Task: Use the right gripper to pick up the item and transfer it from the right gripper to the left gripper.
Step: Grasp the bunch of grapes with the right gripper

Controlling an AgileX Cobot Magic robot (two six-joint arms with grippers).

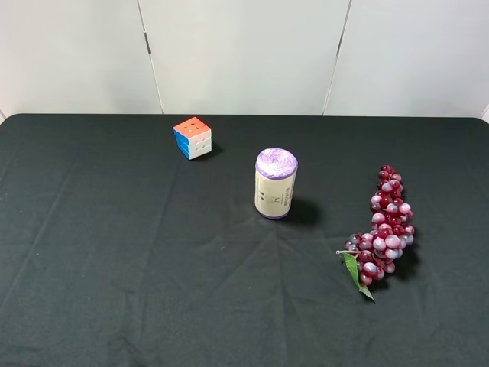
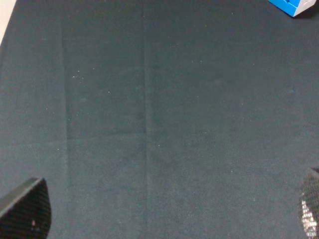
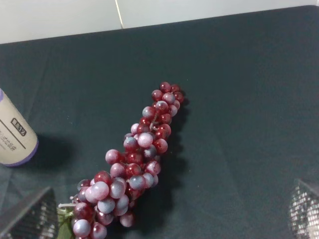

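From the high camera I see the grapes (image 1: 384,222) lying on the black-clothed desk (image 1: 114,267), on the right side and toward the near edge, with neither gripper touching them. The bunch runs lengthwise away from me. Its narrow tip points toward the back and its thicker end is nearer to me, where a green leaf (image 1: 356,275) sticks out on the left. The berries are glossy dark red mixed with pale pink. A cream cylinder (image 1: 275,185) with a purple top stands upright near the middle of the desk, left of the grapes and apart from them. A puzzle cube (image 1: 192,138) sits farther back and to the left, well apart from both. Through the right wrist camera, the right gripper (image 3: 167,214) hangs above the desk with its two fingertips spread wide, holding nothing. The grapes lie on the cloth below it, the thick end close to one fingertip, and part of the cylinder shows off to the side. Through the left wrist camera, the left gripper (image 2: 167,211) is likewise spread wide and empty over plain black cloth. Just a blue-and-white corner of the cube shows at the picture's edge.
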